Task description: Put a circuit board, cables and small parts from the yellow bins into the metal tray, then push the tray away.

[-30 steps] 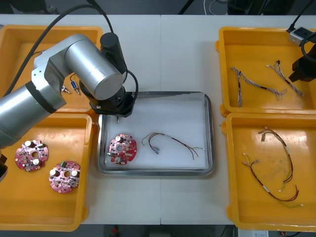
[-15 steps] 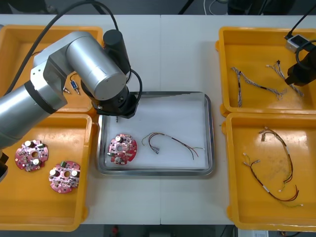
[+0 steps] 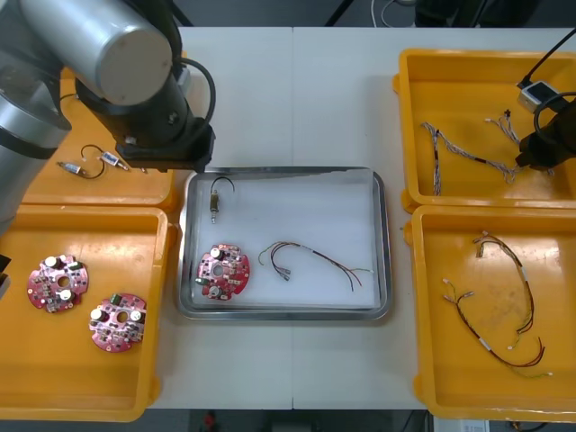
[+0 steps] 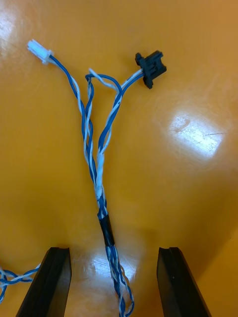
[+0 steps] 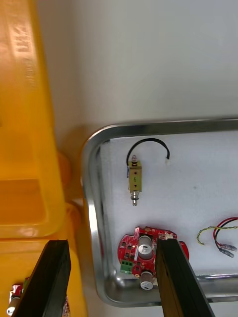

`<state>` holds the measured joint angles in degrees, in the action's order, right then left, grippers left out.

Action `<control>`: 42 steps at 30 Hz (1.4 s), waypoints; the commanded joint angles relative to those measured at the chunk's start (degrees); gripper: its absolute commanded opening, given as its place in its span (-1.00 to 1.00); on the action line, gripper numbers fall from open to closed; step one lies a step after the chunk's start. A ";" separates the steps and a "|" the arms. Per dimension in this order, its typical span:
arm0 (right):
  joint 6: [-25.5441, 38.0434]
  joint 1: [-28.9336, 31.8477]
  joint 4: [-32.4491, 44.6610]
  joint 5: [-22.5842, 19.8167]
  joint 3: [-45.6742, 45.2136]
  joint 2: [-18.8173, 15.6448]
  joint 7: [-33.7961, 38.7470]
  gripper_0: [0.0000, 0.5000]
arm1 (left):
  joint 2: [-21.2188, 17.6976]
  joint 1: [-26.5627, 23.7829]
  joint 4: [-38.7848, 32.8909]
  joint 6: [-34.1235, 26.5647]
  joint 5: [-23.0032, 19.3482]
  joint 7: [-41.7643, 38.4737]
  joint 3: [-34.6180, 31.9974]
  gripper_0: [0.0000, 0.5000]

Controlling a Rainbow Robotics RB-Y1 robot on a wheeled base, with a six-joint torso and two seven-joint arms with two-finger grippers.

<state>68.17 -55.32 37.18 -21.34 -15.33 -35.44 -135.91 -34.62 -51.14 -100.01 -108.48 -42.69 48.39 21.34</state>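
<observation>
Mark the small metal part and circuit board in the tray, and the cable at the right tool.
small metal part (image 5: pixel 134 177): left wrist view, body.
circuit board (image 3: pixel 223 269): front view, centre.
blue and white cable (image 4: pixel 105 229): right wrist view, black sleeve.

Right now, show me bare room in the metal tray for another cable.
Free: the tray's far right stretch, between the small metal part and the right wall, beyond the red and yellow cable. Crowded: the near left, where the circuit board lies beside that cable.
</observation>
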 commanded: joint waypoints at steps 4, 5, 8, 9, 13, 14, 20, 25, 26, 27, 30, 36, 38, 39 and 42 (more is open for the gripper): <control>-3.57 -2.60 -3.43 -2.40 -1.28 -2.62 -1.55 1.00 | -4.40 0.08 -1.24 -1.52 2.70 -4.89 -7.46 1.00; -3.84 -2.60 -3.61 -2.40 -1.19 -2.53 -1.55 1.00 | -4.75 0.08 -0.89 -1.52 2.87 -4.80 -7.90 1.00; -4.01 -2.60 -3.87 -2.40 -0.75 -2.53 -1.55 1.00 | -5.98 0.17 1.04 -1.52 3.31 -4.09 -10.09 1.00; -4.01 -2.42 -3.96 -2.40 -0.49 -2.44 -1.28 1.00 | -6.34 0.08 2.01 -1.20 3.40 -3.83 -10.88 1.00; -4.10 -1.72 -3.96 -2.57 -0.32 -2.35 -1.02 1.00 | -7.13 0.08 4.82 1.61 5.16 0.04 -12.82 1.00; -4.10 -1.63 -3.96 -2.48 -0.32 -2.35 -1.11 1.00 | -7.22 0.08 5.26 2.05 5.34 0.65 -12.91 1.00; -4.01 -0.93 -3.96 -2.48 -0.23 -2.35 -1.37 1.00 | -7.92 -0.10 9.65 8.20 6.83 5.31 -14.49 1.00; -4.01 -0.40 -3.96 -2.57 -0.14 -2.35 -1.46 0.77 | -7.92 -0.80 13.70 14.09 8.06 5.92 -14.75 1.00; -4.01 -0.31 -3.96 -2.57 -0.14 -2.35 -1.37 0.67 | -7.92 -0.89 14.05 14.71 8.24 5.92 -14.75 1.00; -4.01 -0.22 -3.96 -2.57 -0.14 -2.44 -1.37 0.44 | -7.92 -0.89 14.58 15.94 8.76 6.10 -14.75 1.00; -4.01 -0.14 -3.96 -2.57 -0.14 -2.35 -1.46 -0.13 | -7.92 -0.89 16.16 19.10 9.55 6.36 -14.75 1.00; -3.22 -0.05 -3.96 -2.57 -0.23 -2.44 -1.28 -1.00 | -7.92 -0.89 18.62 23.93 13.25 7.07 -14.75 1.00; -2.52 -0.05 -3.61 -2.57 -0.23 -2.44 -1.11 -1.00 | -7.92 -0.89 19.59 25.60 14.21 7.33 -14.75 1.00; -2.34 -0.05 -3.43 -2.57 -0.23 -2.44 -1.02 -1.00 | -7.92 -0.89 20.03 26.22 14.30 7.42 -14.75 1.00; 0.38 -0.05 -0.79 -2.13 -0.23 -2.62 -1.02 -1.00 | -7.92 -0.89 22.66 30.70 15.00 7.77 -14.75 1.00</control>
<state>65.67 -56.07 33.92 -23.72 -15.35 -36.06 -135.91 -40.25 -51.14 -79.12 -81.57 -29.03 51.26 8.19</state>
